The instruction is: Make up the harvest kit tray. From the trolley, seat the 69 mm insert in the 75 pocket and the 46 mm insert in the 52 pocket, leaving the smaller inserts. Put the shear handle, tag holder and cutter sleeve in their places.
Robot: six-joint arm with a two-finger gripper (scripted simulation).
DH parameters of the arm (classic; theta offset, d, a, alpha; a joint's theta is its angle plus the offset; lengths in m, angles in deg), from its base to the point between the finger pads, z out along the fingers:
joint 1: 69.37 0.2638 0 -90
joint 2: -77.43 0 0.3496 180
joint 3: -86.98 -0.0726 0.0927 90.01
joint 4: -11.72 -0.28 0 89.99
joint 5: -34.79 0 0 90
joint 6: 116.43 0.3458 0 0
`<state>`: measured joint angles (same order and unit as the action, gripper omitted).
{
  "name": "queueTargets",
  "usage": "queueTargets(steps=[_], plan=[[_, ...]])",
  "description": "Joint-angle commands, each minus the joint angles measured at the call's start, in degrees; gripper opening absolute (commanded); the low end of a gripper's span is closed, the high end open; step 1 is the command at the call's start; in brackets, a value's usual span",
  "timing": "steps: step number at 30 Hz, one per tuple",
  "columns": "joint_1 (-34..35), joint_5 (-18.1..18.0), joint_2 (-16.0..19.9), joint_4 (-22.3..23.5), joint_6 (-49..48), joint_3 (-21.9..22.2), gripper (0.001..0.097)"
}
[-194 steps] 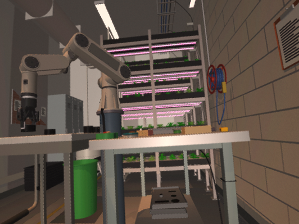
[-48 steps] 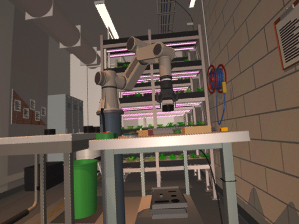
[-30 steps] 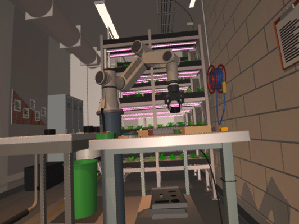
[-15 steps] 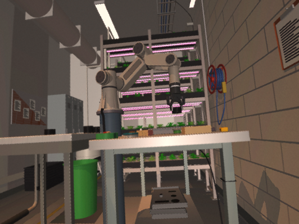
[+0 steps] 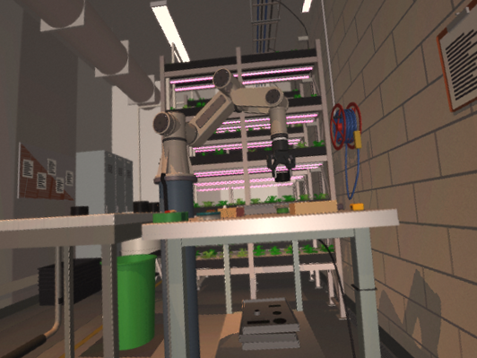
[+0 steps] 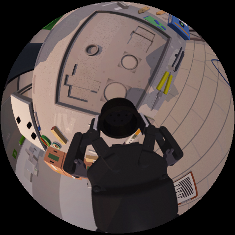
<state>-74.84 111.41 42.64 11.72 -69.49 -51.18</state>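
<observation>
A black round insert [image 6: 118, 118] hangs above the tan kit tray [image 6: 108, 61], near the larger round pocket [image 6: 115, 90], gripped by my closed gripper [image 6: 119, 127]. From the side camera the gripper [image 5: 281, 173] and its insert are well above the table top. A smaller round pocket [image 6: 128, 62] lies beyond the large one, and a small raised ring [image 6: 92, 49] sits farther left. A stepped recess marks the tray's near left, and a rectangular one its far right. The trolley [image 5: 25, 223] stands left of the table with black inserts [image 5: 145, 206] on it.
Behind the table stands a plant rack with pink lights [image 5: 254, 142]. Yellow-handled shears [image 6: 163, 84] and a dark tool [image 6: 178, 59] lie right of the tray. Small boxes and tape rolls [image 6: 55, 145] sit at the near edge. A brick wall runs along the right.
</observation>
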Motion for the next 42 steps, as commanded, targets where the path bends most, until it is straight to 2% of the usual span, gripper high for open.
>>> queueTargets(steps=[1,14,19,24,35,38,42], plan=[[0.0,0.0,-0.1,0.0,0.0,0.1,0.008],[0.3,0.0,-0.1,0.0,-0.1,0.0,0.008],[0.3,0.0,-0.1,0.0,-4.7,0.0,0.008],[0.3,0.0,-0.1,0.0,-17.5,0.0,0.008],[0.3,0.0,-0.1,0.0,-56.0,0.0,0.008],[0.3,0.0,-0.1,0.0,-62.5,0.0,0.008],[0.3,0.0,-0.1,0.0,-66.4,0.0,0.008]])
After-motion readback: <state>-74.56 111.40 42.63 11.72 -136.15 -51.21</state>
